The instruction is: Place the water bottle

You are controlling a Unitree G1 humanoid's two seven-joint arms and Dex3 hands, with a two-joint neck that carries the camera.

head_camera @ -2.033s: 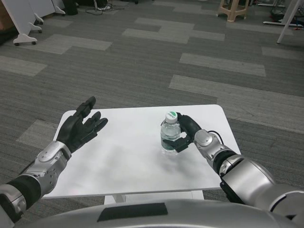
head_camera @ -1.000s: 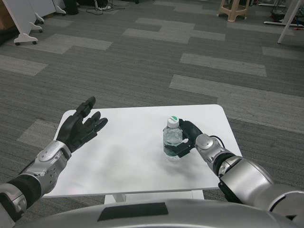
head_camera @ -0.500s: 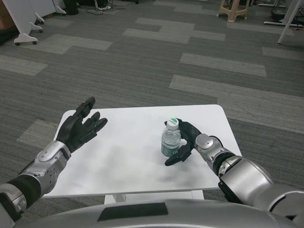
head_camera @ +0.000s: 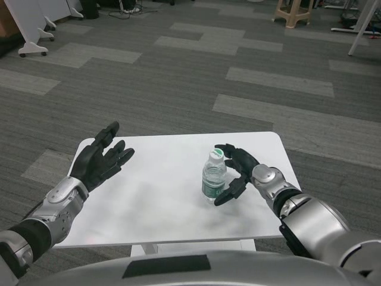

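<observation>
A small clear water bottle (head_camera: 214, 175) with a white and green cap stands upright on the white table (head_camera: 161, 196), right of its middle. My right hand (head_camera: 236, 169) is just to the bottle's right with its fingers spread apart around it, holding nothing. A narrow gap shows between the fingers and the bottle. My left hand (head_camera: 102, 159) hovers over the table's left edge, palm up, fingers apart and empty.
The table stands on grey patterned carpet. A white wheeled stand (head_camera: 31, 27) is at the far left and a wooden stool (head_camera: 291, 12) at the far back.
My right hand has let go of the bottle and drawn its fingers back to the right. The bottle now stands alone on the table. The left hand has not moved.
</observation>
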